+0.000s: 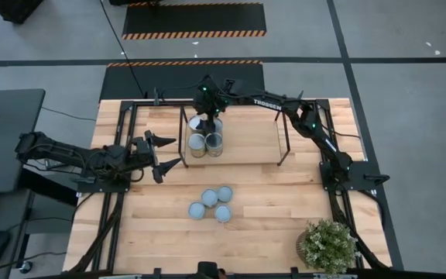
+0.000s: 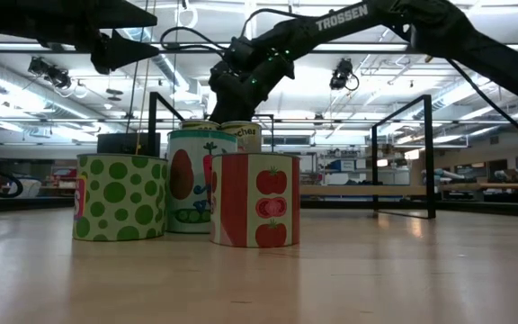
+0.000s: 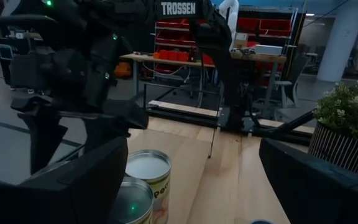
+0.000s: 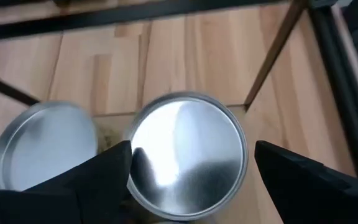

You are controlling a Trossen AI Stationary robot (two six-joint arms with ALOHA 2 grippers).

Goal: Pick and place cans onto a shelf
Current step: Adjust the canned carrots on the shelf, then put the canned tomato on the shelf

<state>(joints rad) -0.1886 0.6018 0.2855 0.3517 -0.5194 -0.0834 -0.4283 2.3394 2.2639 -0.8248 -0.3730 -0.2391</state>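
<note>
The shelf (image 1: 279, 139) is a thin dark rod frame on the far middle of the table. Four cans stand in its left part: two side by side (image 1: 197, 142) (image 1: 215, 142) and two (image 4: 188, 163) behind them, one of these under my right gripper (image 4: 192, 149). That gripper is open, pointing down, with a finger on either side of the can's shiny top. Several more cans (image 1: 211, 204) stand grouped on the table nearer the front; in the low view they show as a dotted can (image 2: 120, 198) and a tomato can (image 2: 254, 200). My left gripper (image 1: 176, 151) is open and empty, left of the shelf. My right gripper comes from above with its two fingers (image 4: 104, 171) on either side of that rear can's rim (image 4: 135, 149). The can stands upright on the shelf's wood. I cannot tell whether the fingers touch its wall.
A potted plant (image 1: 327, 244) stands at the near right corner. Black rails (image 1: 111, 217) run along the table's left and right sides. The shelf's right part (image 1: 250, 136) is bare wood.
</note>
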